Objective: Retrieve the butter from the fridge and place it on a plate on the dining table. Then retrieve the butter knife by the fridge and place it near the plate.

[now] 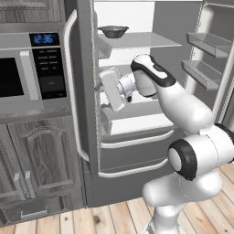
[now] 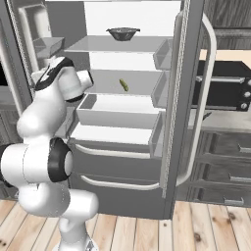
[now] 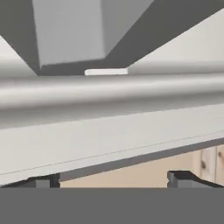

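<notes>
Hand (image 1: 101, 89) wide open, empty, just inside the open fridge (image 2: 172, 147) | butter (image 2: 124, 85) alone on a middle shelf, well apart from the hand | risk: wrist clips the door bins while reaching in.

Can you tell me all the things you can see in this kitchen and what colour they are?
fridge: one, dark grey, doors open, pale shelves inside.
fridge handles: long, pale silver, curved, on the door edges.
bowl: one, dark grey, on the top shelf.
butter: one, small yellow-green stick, on the middle shelf.
microwave: one, silver with a blue clock, left of the fridge.
oven: one, black, right of the fridge.
cabinets: dark wood, beside the fridge on both sides.
floor: light wooden planks.
robot arm: one, white with dark joints, reaching into the fridge.
fingers: two, dark, spread apart, holding nothing.
</notes>
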